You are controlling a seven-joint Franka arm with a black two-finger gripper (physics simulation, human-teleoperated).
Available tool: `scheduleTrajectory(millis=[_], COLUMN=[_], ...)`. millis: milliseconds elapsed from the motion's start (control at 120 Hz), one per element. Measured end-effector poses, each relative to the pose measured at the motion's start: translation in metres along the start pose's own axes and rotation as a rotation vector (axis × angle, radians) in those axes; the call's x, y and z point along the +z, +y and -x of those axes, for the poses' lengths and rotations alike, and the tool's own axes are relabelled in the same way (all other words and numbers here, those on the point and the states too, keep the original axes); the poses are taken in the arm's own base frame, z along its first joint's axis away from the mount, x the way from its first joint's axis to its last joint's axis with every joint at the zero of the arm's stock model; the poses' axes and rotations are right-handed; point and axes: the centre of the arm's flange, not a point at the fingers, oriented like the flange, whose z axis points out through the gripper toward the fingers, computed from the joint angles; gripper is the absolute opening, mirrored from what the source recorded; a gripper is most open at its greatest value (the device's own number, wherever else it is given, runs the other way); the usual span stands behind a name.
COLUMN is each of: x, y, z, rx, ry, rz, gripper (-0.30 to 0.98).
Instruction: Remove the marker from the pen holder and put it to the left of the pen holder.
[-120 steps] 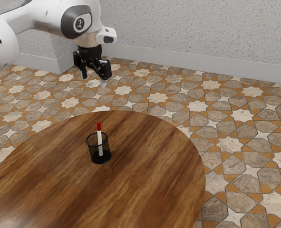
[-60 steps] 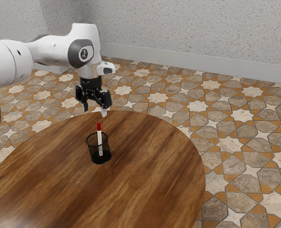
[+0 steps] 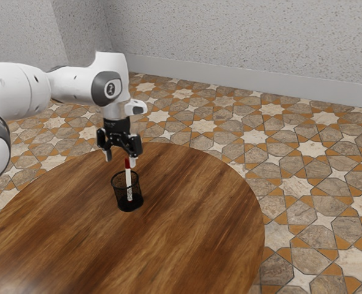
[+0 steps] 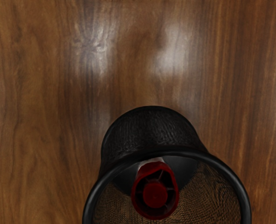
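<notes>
Fingers of the black gripper (image 3: pixel 120 159) stand apart above the black mesh pen holder (image 3: pixel 120 197); inside it, the red-capped white marker (image 3: pixel 128 177) points almost upright toward them.

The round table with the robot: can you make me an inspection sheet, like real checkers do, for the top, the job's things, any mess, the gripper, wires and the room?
Surface: brown wooden table with a rounded edge; shiny patches.
Pen holder: black mesh cup, standing upright on the table.
Marker: white marker inside the cup, red end up, poking out above the rim; not taken out yet.
Clutter: nothing seen.
Gripper: black gripper open above the cup, close to the marker's red end, not gripping it. Whether one finger touches it, I cannot tell.
Cables: nothing seen.
Surroundings: star-patterned tile floor, speckled wall, pale skirting board.
</notes>
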Motion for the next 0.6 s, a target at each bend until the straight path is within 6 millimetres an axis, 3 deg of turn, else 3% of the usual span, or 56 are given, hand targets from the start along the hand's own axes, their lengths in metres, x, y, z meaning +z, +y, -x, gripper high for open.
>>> scheduleTrajectory(millis=[308,600], x=[0.013,0.009], y=[-0.003,-0.002], z=[-0.016,-0.019], rx=[0.003,0.005], ry=[0.042,0.074], rz=[-0.010,-0.007], gripper=[0.64,0.32])
